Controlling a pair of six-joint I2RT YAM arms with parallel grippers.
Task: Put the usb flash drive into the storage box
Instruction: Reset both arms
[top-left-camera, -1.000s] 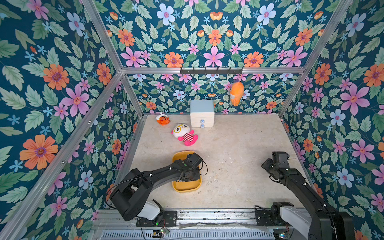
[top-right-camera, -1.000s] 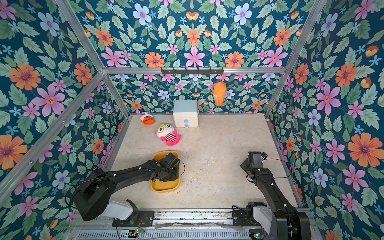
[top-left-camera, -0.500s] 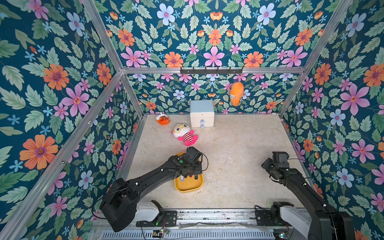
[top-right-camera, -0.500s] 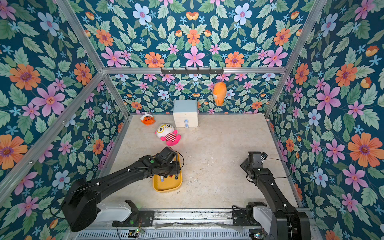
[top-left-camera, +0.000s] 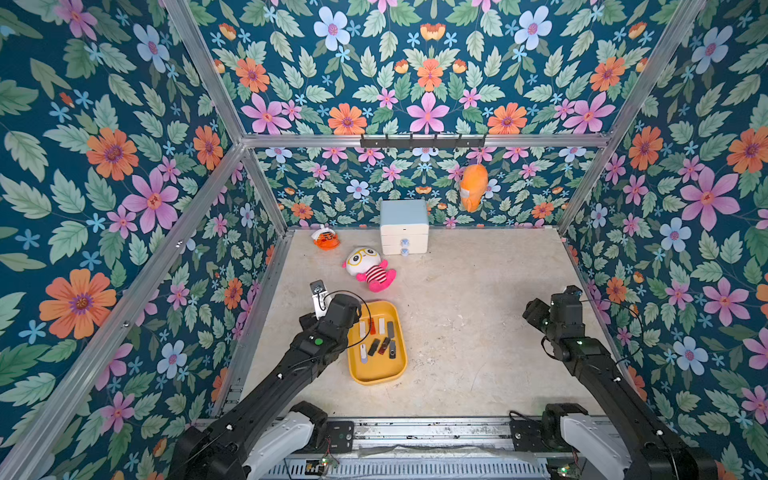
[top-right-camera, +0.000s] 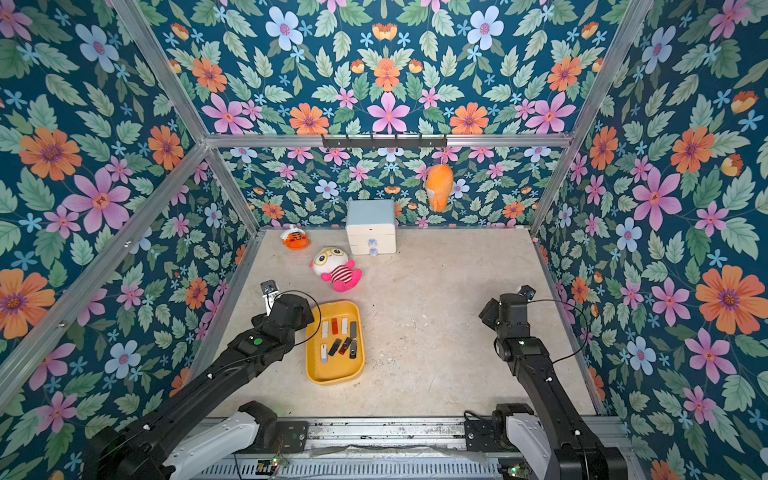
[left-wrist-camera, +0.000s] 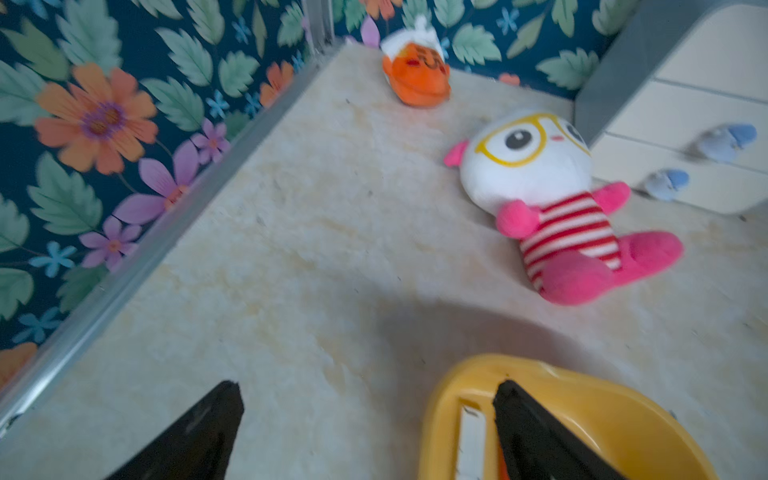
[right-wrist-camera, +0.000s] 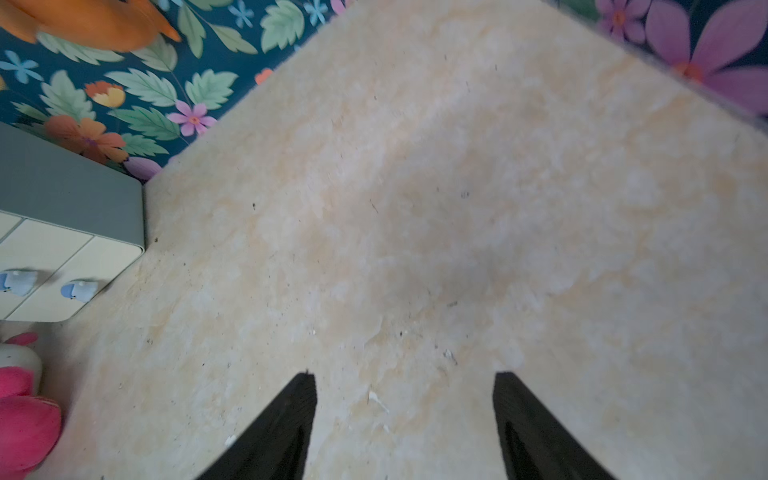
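Recording the left gripper hanging wide open and empty high to the left of the storage box, seemingly sparing the usb flash drives lying inside, and the right gripper waiting well apart, jaws parted, empty, over the bench.

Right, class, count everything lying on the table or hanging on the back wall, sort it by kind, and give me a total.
USB flash drives: 8 visible, all in the box
Storage box: 1
Drawer chest: 1
Plush doll: 1
Orange tiger-face toy: 1
Orange plush, hanging on the wall: 1
Total: 13
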